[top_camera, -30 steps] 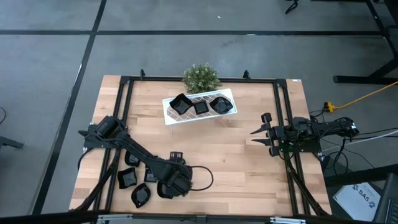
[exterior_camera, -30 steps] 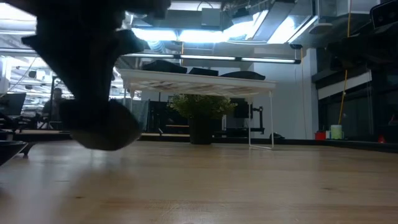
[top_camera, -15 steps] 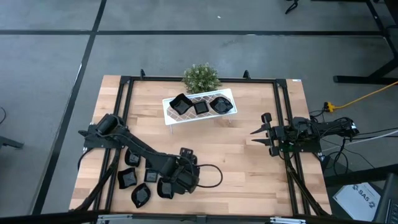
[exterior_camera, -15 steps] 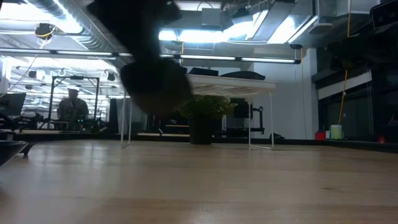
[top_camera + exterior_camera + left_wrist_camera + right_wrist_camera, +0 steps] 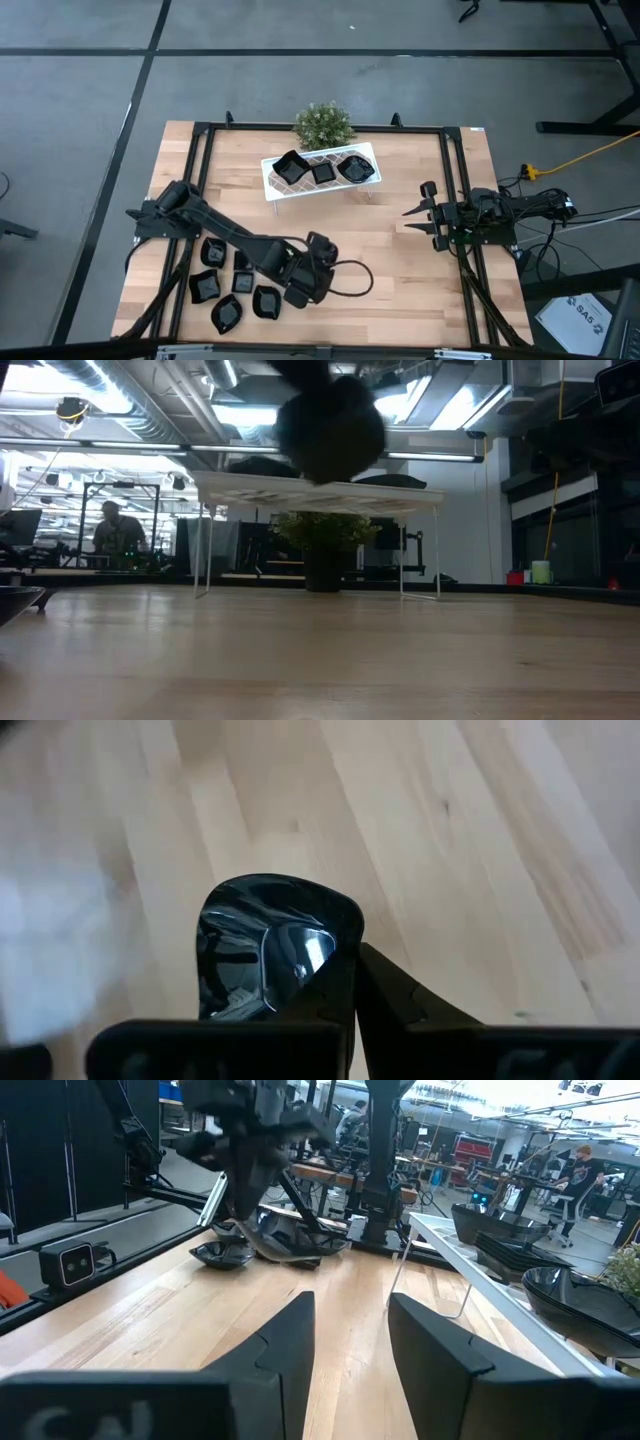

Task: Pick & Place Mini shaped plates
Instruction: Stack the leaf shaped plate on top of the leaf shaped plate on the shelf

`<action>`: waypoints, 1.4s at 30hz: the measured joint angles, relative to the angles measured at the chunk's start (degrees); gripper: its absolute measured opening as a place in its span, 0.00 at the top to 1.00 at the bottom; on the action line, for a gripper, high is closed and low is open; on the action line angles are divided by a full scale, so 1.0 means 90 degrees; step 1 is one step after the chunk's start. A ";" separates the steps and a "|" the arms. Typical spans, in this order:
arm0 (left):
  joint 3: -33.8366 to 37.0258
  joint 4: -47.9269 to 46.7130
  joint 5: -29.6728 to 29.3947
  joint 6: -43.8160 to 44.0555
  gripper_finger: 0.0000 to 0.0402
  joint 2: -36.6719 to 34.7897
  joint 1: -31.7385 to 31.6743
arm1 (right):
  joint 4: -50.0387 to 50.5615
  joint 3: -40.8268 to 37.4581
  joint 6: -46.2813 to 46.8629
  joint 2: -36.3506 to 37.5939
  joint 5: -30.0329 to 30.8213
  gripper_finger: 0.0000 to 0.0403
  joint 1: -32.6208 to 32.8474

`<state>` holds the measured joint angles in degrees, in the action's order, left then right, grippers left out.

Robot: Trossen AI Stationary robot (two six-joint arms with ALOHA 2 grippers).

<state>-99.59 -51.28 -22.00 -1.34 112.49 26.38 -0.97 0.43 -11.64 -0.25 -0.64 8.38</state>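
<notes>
My left gripper (image 5: 318,262) hangs above the table's near middle, shut on one glossy black mini shaped plate (image 5: 262,952). In the low view, the plate and gripper (image 5: 330,422) are a dark blur high above the wood. Several more mini plates (image 5: 228,285) lie flat on the table at the near left. Three others (image 5: 322,170) sit on top of the white rack (image 5: 273,186) at the far middle. My right gripper (image 5: 418,215) waits open at the table's right edge, with nothing between its fingers (image 5: 285,1350). My left gripper pinches the plate's rim (image 5: 338,952) at one side between its two shut fingers (image 5: 350,1000). The fingers slant down from above. The plate is lifted clear of the table and tilted, and its hollow faces the wrist camera.
A small green plant (image 5: 323,122) stands behind the rack at the far edge. A black frame (image 5: 200,160) runs along the table's sides. Bare wood (image 5: 380,260) lies between the two arms. People and benches show in the room beyond the table.
My left gripper has risen from near the table top to above the rack's height. It went toward the table's right and a little toward the far edge, and its wrist rolled. It stayed shut, and the plate has come up clear of the table with it.
</notes>
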 joint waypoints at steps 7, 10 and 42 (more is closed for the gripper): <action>-0.0410 0.0062 -0.0007 -0.0900 1.00 0.0000 -0.0347 | 0.0000 0.0000 0.0000 0.0000 0.0000 0.68 -0.0002; -0.0528 0.0229 0.0000 -0.1158 0.99 0.0000 -0.0584 | 0.0002 0.0000 0.0000 0.0000 0.0000 0.68 -0.0002; -0.0695 0.2002 0.0755 0.0777 0.99 -0.0591 -0.3182 | 0.0002 0.0000 0.0000 0.0000 0.0000 0.68 -0.0001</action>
<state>-105.84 -33.26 -15.21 5.66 107.17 -2.26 -0.95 0.43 -11.64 -0.25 -0.64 8.37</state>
